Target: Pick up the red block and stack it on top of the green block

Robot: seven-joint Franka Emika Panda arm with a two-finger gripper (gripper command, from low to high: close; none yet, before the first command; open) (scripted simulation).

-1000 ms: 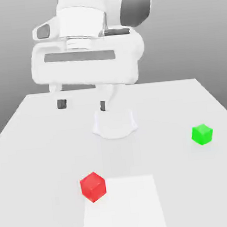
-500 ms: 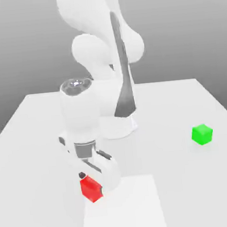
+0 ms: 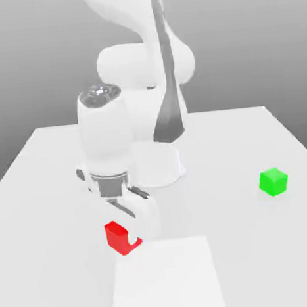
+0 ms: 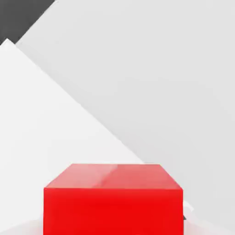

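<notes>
Gripper (image 3: 127,232) clenched on the red block (image 3: 116,236)

Lower left of centre just above the white table (image 3: 48,193) — green block (image 3: 273,181) sits well apart at right, nothing between them.

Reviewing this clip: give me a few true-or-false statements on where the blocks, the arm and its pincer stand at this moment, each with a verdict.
1. The pincer is shut on the red block. True.
2. The red block sits on top of the green block. False: the two are far apart, the green block alone toward the exterior view's right.
3. The green block rests on the white table. True.
4. The arm is reaching toward the green block. False: it is bent down over the red block.
</notes>
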